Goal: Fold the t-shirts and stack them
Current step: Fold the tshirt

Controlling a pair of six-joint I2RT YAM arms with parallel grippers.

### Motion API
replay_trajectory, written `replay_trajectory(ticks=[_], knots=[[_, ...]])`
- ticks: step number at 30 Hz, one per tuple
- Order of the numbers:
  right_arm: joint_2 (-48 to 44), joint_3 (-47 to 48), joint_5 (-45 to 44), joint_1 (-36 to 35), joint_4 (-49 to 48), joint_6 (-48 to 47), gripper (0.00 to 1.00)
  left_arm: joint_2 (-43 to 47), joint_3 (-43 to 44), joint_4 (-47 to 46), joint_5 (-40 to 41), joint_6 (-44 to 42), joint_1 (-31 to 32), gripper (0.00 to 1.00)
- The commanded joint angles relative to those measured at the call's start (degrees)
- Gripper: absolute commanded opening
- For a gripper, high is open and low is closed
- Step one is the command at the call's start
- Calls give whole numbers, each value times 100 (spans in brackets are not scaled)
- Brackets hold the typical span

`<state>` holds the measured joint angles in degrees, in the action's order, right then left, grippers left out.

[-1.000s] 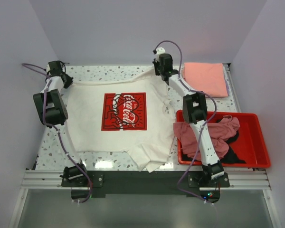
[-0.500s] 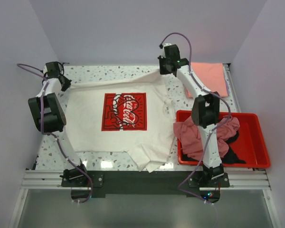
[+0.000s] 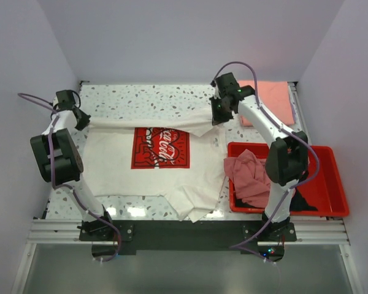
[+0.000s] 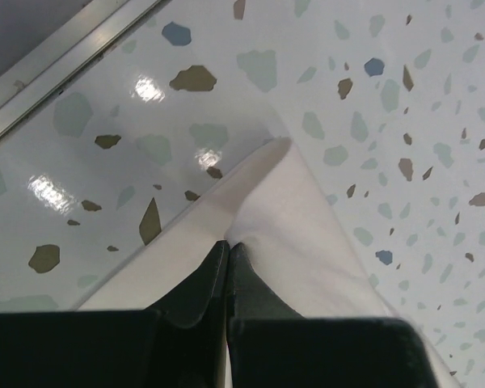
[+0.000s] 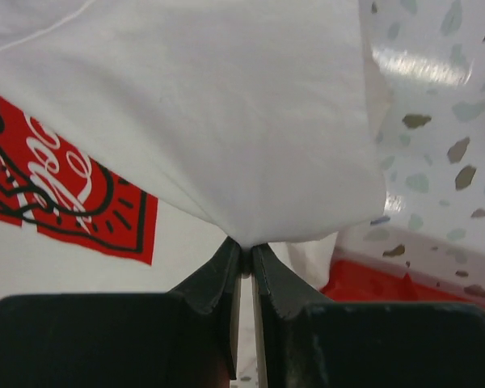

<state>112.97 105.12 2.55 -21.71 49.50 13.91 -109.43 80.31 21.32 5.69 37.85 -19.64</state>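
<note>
The white t-shirt [image 3: 153, 174] with the red Coca-Cola print [image 3: 161, 147] lies spread on the speckled table [image 3: 141, 95]. Its far edge is lifted and folded toward me over the top of the print. My left gripper [image 3: 84, 121] is shut on the shirt's far left corner [image 4: 283, 218]. My right gripper [image 3: 216, 119] is shut on the far right corner [image 5: 226, 121], held above the shirt. A folded salmon-pink shirt [image 3: 273, 101] lies at the far right. A dusty-pink shirt [image 3: 248, 177] and a black one [image 3: 306, 202] lie in the red bin [image 3: 328, 187].
The red bin stands at the right, close to the shirt's right sleeve [image 3: 216, 141]; its corner shows in the right wrist view [image 5: 372, 283]. The table's metal edge [image 4: 65, 56] runs by the left gripper. The shirt's near side lies close to the near table edge [image 3: 196, 214].
Both grippers have moved toward me with the shirt's far edge, folding it over the top of the print. The right arm has swung rightward.
</note>
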Motion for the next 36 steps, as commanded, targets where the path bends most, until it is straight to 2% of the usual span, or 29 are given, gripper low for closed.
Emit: replay_trajectory(ticks=[1, 10, 15, 19, 26, 27, 28, 29, 30, 31, 32, 34, 35, 36], knots=[[-845, -719, 0, -209, 281, 208, 12, 387, -305, -199, -33, -120, -58, 0], [-1409, -1766, -96, -825, 43, 849, 13, 677, -771, -67, 318, -102, -66, 0], [-1488, -2232, 88, -913, -177, 1140, 15, 694, -833, -32, 353, -128, -66, 0], [-1339, -2093, -237, -913, 16, 1140, 16, 686, -763, 21, 441, -146, -84, 0], [-1031, -1934, -62, -922, 104, 859, 32, 651, -675, 249, 687, -41, -172, 1], [-1057, -1969, -44, -922, 78, 859, 33, 659, -675, 311, 766, -6, -181, 1], [-1066, -1987, -35, -922, 60, 815, 34, 677, -727, 355, 775, 3, -189, 8], [-1075, -2004, -44, -914, 60, 806, 37, 712, -762, 364, 793, 4, -198, 11], [-1092, -2004, -35, -913, 25, 789, 48, 730, -806, 373, 810, 12, -207, 16], [-1127, -1996, -26, -922, -27, 728, 55, 747, -833, 373, 828, 12, -207, 21], [-1128, -1969, 0, -914, -54, 692, 60, 791, -885, 373, 854, 30, -207, 21], [-1154, -1934, 132, -922, -185, 596, 83, 826, -912, 355, 890, 30, -198, 24], [-1163, -1925, 167, -922, -247, 560, 99, 835, -886, 399, 890, 21, -207, 28], [-1154, -1916, 185, -922, -300, 525, 99, 844, -842, 512, 916, 39, -207, 36]])
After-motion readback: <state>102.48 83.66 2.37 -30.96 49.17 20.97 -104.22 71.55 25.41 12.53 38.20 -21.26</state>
